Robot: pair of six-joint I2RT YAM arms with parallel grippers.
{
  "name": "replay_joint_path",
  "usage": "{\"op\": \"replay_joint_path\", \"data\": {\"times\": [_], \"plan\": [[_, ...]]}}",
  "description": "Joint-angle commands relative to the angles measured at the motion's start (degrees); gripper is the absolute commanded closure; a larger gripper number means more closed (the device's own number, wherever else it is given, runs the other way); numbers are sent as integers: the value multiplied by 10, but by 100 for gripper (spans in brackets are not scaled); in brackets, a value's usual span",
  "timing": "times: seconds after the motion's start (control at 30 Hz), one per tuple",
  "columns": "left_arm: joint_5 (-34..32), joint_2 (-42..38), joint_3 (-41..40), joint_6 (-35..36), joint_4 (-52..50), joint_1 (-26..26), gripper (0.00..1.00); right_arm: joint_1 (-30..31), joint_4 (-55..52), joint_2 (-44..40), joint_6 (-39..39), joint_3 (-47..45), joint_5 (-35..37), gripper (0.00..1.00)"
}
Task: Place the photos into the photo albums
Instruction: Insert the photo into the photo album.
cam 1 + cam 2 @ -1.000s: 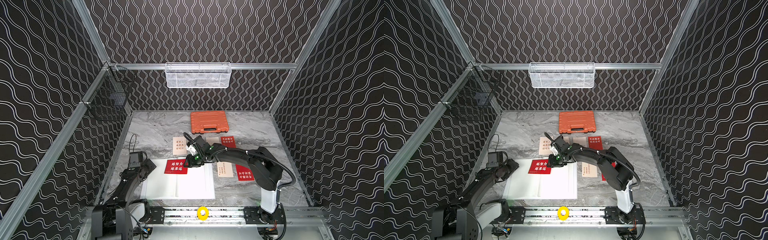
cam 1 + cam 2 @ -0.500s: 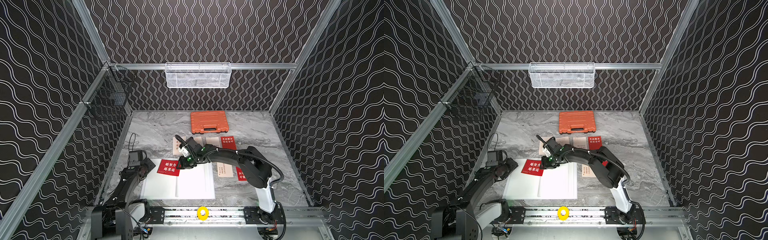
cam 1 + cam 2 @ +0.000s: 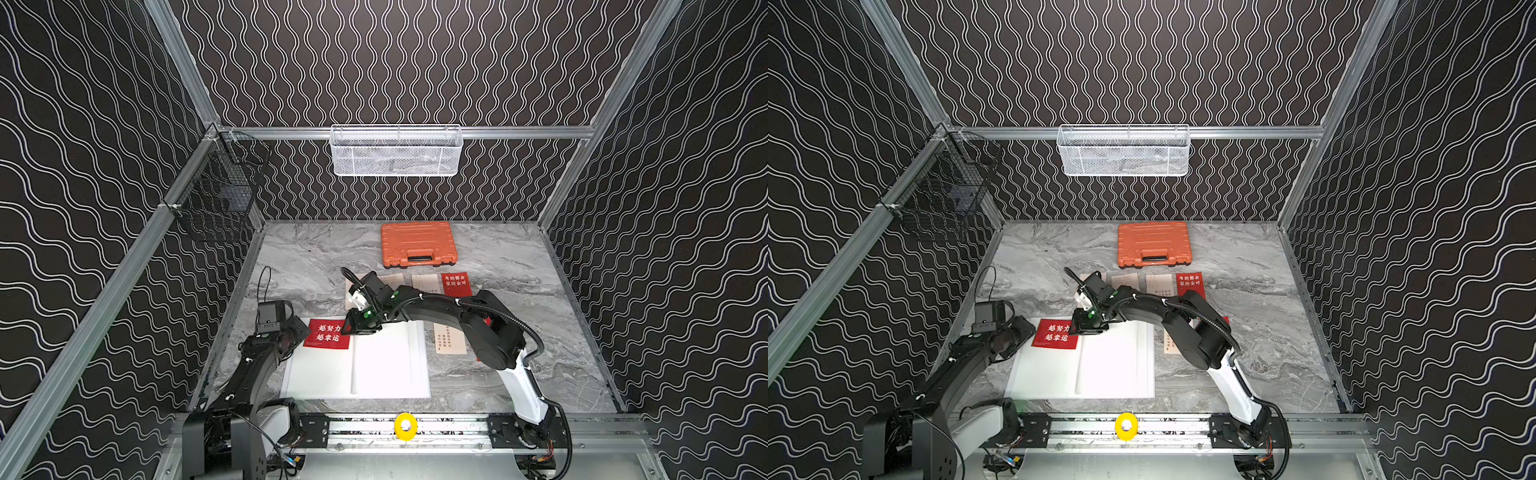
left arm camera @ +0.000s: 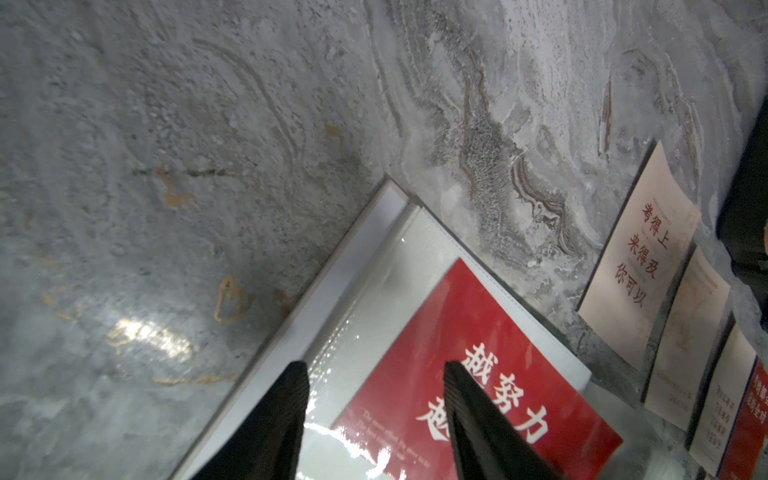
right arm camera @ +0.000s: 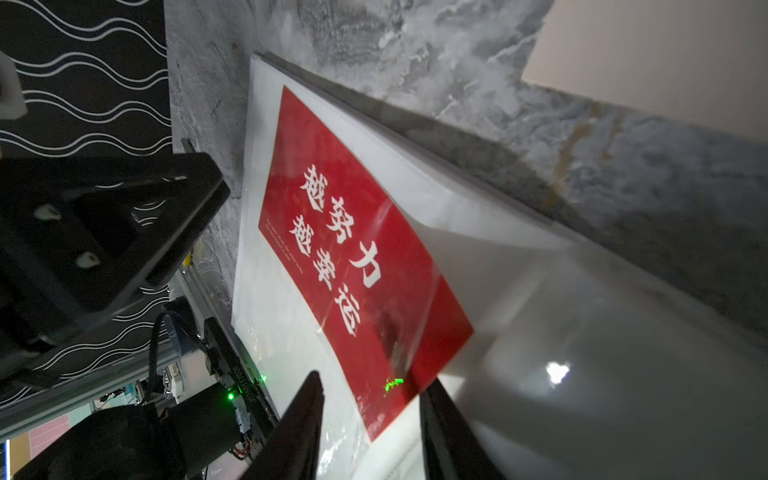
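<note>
Pages of the big white photo book lie open on the grey marble tabletop. A small red paper card with white letters lies at the left page's far corner, partly under clear plastic. The right end effector sits at its edge, fingers apart, gripping nothing. The left end effector is released too.

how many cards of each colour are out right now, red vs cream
red cards: 3 (one mostly hidden)
cream cards: 4
total: 7
</note>
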Motion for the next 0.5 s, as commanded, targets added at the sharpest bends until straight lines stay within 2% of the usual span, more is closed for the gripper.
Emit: {"op": "replay_joint_path", "data": {"times": [0.0,0.47], "plan": [[3,-2,3,6,-1,1,43,1,8,10,8,10,-12,58],[6,-4,7,7,-9,1,43,1,32,34,17,31,-28,50]]}}
